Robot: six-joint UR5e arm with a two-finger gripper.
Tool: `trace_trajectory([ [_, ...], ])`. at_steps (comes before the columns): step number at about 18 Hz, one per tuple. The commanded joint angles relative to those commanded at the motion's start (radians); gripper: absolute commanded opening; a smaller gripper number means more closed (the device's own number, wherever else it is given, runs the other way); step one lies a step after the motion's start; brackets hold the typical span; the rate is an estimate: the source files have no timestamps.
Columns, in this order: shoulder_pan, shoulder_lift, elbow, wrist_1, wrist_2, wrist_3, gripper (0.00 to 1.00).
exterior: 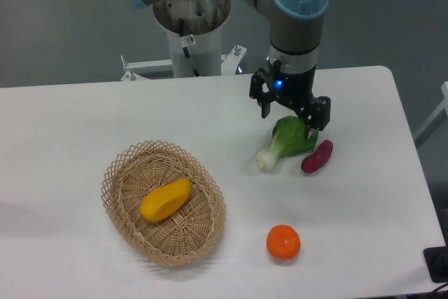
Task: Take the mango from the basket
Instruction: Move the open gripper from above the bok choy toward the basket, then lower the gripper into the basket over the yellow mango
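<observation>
The yellow-orange mango (pixel 166 199) lies inside the oval tan wicker basket (pixel 119 173) on the left part of the white table. My gripper (pixel 292 118) hangs well to the right of the basket, over the leafy end of a green vegetable, far from the mango. Its black fingers point down with a gap between them and nothing held, so it is open.
A bok choy (pixel 285 142) lies under the gripper, with a small purple vegetable (pixel 317 156) just to its right. A round orange (pixel 283 241) sits near the front, right of the basket. The arm's base column (pixel 190 26) stands behind the table.
</observation>
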Motion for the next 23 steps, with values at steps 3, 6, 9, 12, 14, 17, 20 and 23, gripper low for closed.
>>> trace_trajectory([
  [3,0.0,0.0,-0.006,0.002,0.0,-0.002,1.0],
  [6,-0.002,0.003,-0.008,-0.002,-0.006,-0.005,1.0],
  [9,-0.005,0.009,-0.028,0.0,-0.014,-0.05,1.0],
  [12,-0.046,0.008,-0.047,0.02,-0.015,-0.101,1.0],
  [14,-0.075,0.003,-0.054,0.04,-0.015,-0.139,1.0],
  [17,-0.136,-0.026,-0.069,0.087,-0.011,-0.277,1.0],
  [20,-0.22,-0.069,-0.09,0.187,-0.012,-0.426,1.0],
  [23,-0.278,-0.118,-0.104,0.239,-0.012,-0.518,1.0],
])
